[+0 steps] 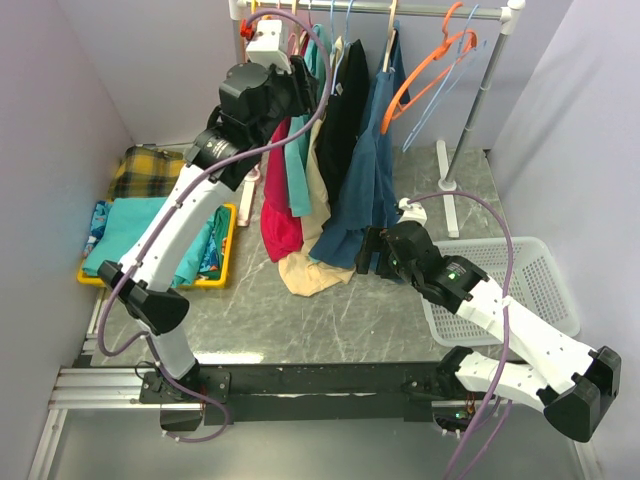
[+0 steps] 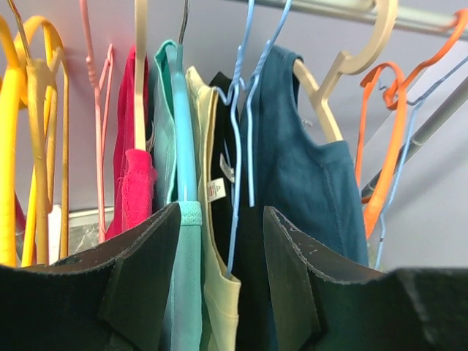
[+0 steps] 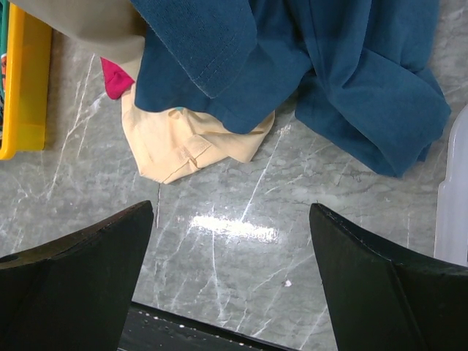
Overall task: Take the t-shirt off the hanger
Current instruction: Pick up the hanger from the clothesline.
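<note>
Several t-shirts hang on a rail point(image 1: 420, 10): red point(image 2: 135, 183), teal point(image 2: 189, 248), cream point(image 2: 216, 292), black point(image 1: 345, 100) and dark blue point(image 2: 314, 183). My left gripper point(image 2: 221, 208) is raised at hanger height point(image 1: 300, 90). Its jaws stand apart, with the teal and cream shirts and a light blue wire hanger point(image 2: 235, 219) between them. The left finger point(image 2: 146, 248) is close to the teal fabric. My right gripper point(image 3: 230, 208) is low over the table point(image 1: 372, 252), open and empty. It is just short of the cream hem point(image 3: 186, 139) and the dark blue hem point(image 3: 329, 66), both resting on the table.
Left of the rack, a yellow tray point(image 1: 228, 245) holds folded clothes, with a plaid cloth point(image 1: 145, 170) behind it. A white basket point(image 1: 530, 270) stands at the right. Empty orange hangers point(image 1: 440, 60) and yellow hangers point(image 2: 22, 146) hang on the rail. The rack's post point(image 1: 470, 110) rises at the back right.
</note>
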You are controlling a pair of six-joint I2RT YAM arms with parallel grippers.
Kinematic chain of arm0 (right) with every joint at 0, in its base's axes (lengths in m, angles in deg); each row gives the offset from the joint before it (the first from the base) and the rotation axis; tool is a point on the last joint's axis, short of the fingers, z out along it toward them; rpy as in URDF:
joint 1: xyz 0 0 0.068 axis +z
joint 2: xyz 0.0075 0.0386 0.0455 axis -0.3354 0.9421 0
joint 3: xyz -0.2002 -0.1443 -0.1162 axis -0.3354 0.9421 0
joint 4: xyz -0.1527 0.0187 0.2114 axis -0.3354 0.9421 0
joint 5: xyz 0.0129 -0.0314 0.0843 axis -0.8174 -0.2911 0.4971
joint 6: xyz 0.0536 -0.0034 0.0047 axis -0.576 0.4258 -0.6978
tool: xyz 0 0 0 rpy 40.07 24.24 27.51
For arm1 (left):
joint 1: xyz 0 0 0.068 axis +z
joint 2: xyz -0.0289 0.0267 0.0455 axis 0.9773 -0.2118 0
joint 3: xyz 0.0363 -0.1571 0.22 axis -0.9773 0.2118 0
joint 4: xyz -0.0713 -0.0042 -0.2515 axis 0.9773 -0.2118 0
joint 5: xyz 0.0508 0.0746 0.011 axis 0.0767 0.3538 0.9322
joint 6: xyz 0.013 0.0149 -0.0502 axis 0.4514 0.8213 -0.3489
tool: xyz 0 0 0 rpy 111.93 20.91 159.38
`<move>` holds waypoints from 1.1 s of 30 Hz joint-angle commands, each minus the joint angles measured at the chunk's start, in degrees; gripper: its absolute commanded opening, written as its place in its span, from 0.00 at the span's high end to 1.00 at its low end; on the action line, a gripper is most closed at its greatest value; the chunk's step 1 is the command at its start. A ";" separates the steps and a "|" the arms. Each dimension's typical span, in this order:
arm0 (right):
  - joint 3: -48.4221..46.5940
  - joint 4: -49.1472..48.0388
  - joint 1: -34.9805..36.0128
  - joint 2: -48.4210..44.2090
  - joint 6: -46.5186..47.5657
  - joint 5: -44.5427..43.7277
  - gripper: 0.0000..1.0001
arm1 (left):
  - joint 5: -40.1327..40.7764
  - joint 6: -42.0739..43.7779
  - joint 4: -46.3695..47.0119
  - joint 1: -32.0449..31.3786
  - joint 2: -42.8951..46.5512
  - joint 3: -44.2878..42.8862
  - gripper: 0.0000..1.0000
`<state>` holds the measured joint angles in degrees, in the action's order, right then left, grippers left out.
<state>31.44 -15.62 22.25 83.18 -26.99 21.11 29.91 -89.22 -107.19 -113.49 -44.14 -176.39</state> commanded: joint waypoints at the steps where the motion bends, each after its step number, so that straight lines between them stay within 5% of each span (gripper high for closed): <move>1: -0.13 -0.95 -0.18 -1.42 0.02 -0.73 0.05 | 1.14 0.65 0.76 -0.14 -0.30 -1.24 0.46; 19: 0.31 -0.87 -0.19 -1.69 0.11 -1.08 0.05 | 4.65 2.41 -0.65 -0.66 -5.40 -2.47 0.46; 23: 0.22 -0.78 -0.18 -1.69 0.11 -1.08 0.05 | 5.45 2.94 0.06 -0.84 -5.93 -3.17 0.60; 30: 0.13 -0.25 -0.18 -1.86 0.28 -1.78 0.05 | 6.59 4.43 1.20 -1.10 -6.02 -5.81 0.99; 33: -0.04 -0.25 -0.18 -1.95 0.19 -1.87 0.05 | 6.94 5.40 3.30 -1.54 -4.96 -5.90 0.99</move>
<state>31.83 -15.38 22.25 82.50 -26.97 20.80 35.35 -86.18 -109.26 -114.30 -51.20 -178.44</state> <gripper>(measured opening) 0.953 0.181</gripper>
